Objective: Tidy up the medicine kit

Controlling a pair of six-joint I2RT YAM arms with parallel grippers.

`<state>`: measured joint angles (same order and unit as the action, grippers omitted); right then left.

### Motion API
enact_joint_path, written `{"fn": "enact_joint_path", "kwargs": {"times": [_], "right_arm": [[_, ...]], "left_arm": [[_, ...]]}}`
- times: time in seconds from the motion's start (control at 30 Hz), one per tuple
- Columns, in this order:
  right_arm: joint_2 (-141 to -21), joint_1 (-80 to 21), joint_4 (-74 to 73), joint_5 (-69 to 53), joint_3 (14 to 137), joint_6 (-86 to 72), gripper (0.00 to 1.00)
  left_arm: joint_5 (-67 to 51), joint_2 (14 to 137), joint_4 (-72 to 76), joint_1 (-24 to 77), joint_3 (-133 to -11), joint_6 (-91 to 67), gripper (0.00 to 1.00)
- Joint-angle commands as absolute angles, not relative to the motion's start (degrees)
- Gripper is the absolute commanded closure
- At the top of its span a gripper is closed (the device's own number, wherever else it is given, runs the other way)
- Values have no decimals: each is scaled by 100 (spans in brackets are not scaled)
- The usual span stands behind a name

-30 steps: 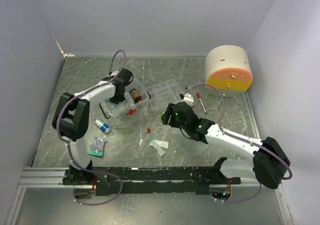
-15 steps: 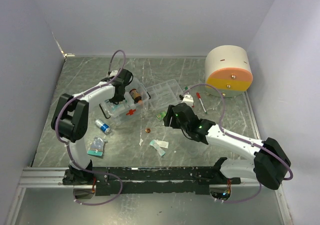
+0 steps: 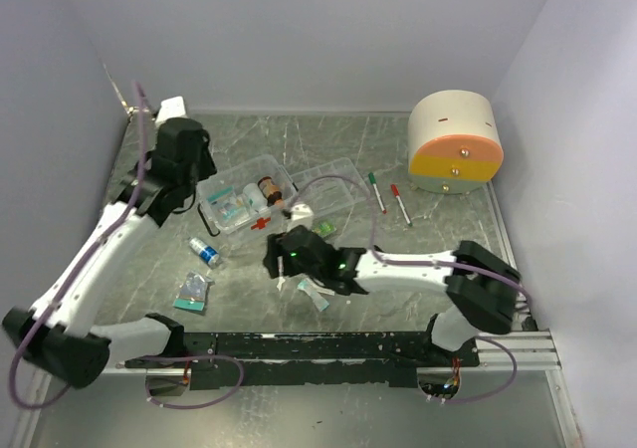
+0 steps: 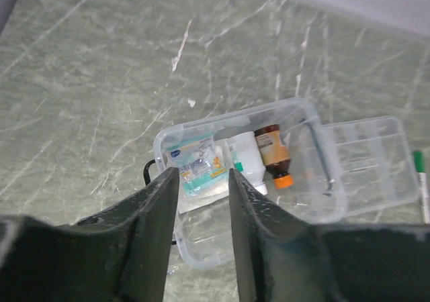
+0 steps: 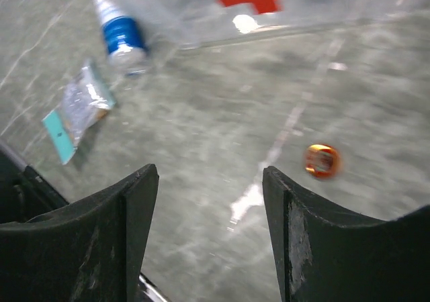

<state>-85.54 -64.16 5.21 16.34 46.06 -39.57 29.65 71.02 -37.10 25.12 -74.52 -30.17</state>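
**Desk:** First entry, the medicine kit?

**Me:** Medicine kit [image 4: 295, 205]: clear box, far left on the table [image 3: 438, 239], top open; inside I count one brown bottle, one white bottle and one printed packet [image 4: 198, 168] to their left; the divided tray [image 4: 366, 161] lies against the box's right side.

**Desk:** Grippers?

**Me:** Left gripper [image 4: 203, 176]: high above the box, jaws narrow, nothing between them; right gripper [image 5: 209, 181]: low over the table near the box's red-cross side, jaws wide, holding nothing.

**Desk:** Loose items?

**Me:** One orange ring [image 5: 321, 161] just right of my right gripper; one blue-labelled bottle [image 5: 121, 37]; one teal-edged sachet [image 5: 77, 107]; green pen [image 3: 376, 191] and red pen [image 3: 399, 204], far right; one small drawer cabinet, far right corner.
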Motion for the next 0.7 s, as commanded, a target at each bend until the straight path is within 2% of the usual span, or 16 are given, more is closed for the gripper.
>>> {"fn": "enact_joint_path", "kwargs": {"times": [0.0,0.17,0.4,0.57,0.67], "right_arm": [[-9418,-6978,1112,1947,5516,-3647,36],[-10343,-7437,1142,2339,6407,-3803,38],[-11863,-7996,288,3077,8028,-3825,44],[-12616,-8156,-247,3581,8857,-3964,52],[-12917,-8162,-575,3856,9220,-4005,52]], "left_arm": [[2623,6287,-4079,2546,-7609,-2648,49],[2591,5411,-4461,2540,-7655,-2531,36],[2882,4468,-4886,2540,-7716,-2659,34],[2835,4164,-5056,2544,-7632,-2724,33],[2831,4144,-5161,2540,-7661,-2714,33]]}}
